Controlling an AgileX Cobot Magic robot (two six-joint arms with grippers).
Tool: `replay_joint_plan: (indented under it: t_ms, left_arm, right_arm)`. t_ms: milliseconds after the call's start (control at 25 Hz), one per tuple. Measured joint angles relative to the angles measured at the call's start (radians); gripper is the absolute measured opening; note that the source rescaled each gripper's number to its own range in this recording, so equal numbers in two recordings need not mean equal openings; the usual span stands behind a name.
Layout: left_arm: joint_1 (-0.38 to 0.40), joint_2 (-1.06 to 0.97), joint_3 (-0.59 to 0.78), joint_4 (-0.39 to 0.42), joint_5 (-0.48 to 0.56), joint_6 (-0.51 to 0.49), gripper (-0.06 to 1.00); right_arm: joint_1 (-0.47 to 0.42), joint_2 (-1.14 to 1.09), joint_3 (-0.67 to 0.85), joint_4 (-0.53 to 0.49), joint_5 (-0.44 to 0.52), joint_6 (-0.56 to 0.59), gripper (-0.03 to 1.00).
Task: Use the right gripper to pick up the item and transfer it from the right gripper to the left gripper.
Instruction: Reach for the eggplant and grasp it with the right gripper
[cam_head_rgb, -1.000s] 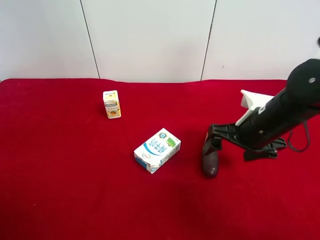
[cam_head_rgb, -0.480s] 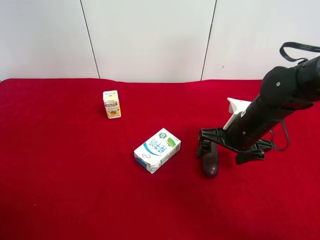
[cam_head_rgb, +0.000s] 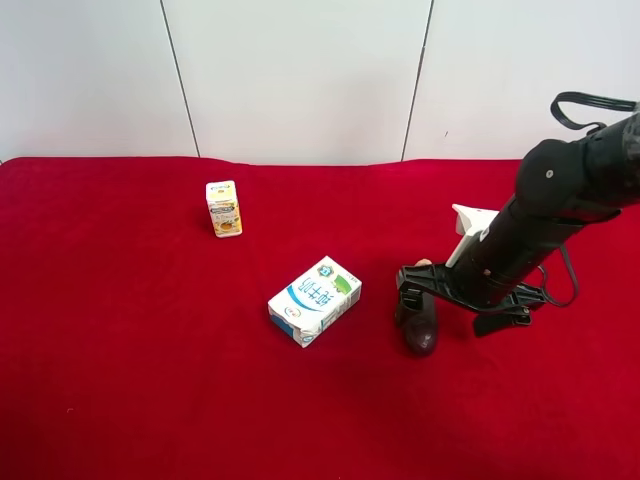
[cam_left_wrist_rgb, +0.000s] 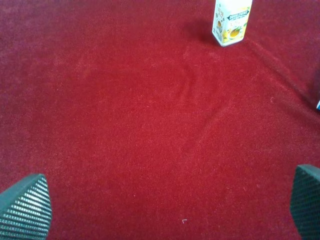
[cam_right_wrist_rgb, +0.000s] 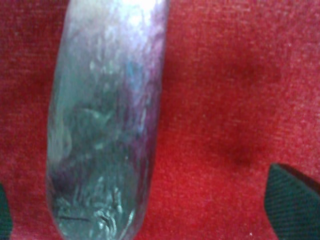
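The dark purple eggplant (cam_head_rgb: 421, 330) lies on the red cloth to the right of the white-and-blue box. My right gripper (cam_head_rgb: 414, 296) is down over its far half, jaws open on either side of it. In the right wrist view the eggplant (cam_right_wrist_rgb: 105, 120) fills the space close to one fingertip, and the other fingertip (cam_right_wrist_rgb: 292, 200) stands well clear of it, so the right gripper (cam_right_wrist_rgb: 147, 207) is open. My left gripper (cam_left_wrist_rgb: 165, 205) is open and empty above bare cloth; it does not show in the exterior high view.
A white-and-blue box (cam_head_rgb: 314, 300) lies left of the eggplant. A small yellow juice carton (cam_head_rgb: 223, 208) stands further back left; it also shows in the left wrist view (cam_left_wrist_rgb: 232, 21). The red cloth (cam_head_rgb: 150, 380) covers the whole table.
The right arm has swung left and lowered, bringing its open gripper from beside the eggplant's far end to down over it. The eggplant has not moved.
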Motion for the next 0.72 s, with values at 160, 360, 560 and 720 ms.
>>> replay_joint_plan:
  t_ms: [160, 360, 560, 720]
  left_arm:
    - [0.0, 0.0, 0.0, 0.0, 0.0, 0.0, 0.92]
    - [0.0, 0.0, 0.0, 0.0, 0.0, 0.0, 0.92]
    - [0.0, 0.0, 0.0, 0.0, 0.0, 0.0, 0.92]
    - [0.0, 0.0, 0.0, 0.0, 0.0, 0.0, 0.92]
  right_arm:
    - [0.0, 0.0, 0.0, -0.001, 0.014, 0.006, 1.0]
    - [0.0, 0.0, -0.001, -0.006, 0.018, 0.026, 1.0]
    - [0.0, 0.0, -0.001, -0.041, 0.018, 0.083, 1.0]
    - [0.0, 0.0, -0.001, -0.065, 0.018, 0.11, 1.0]
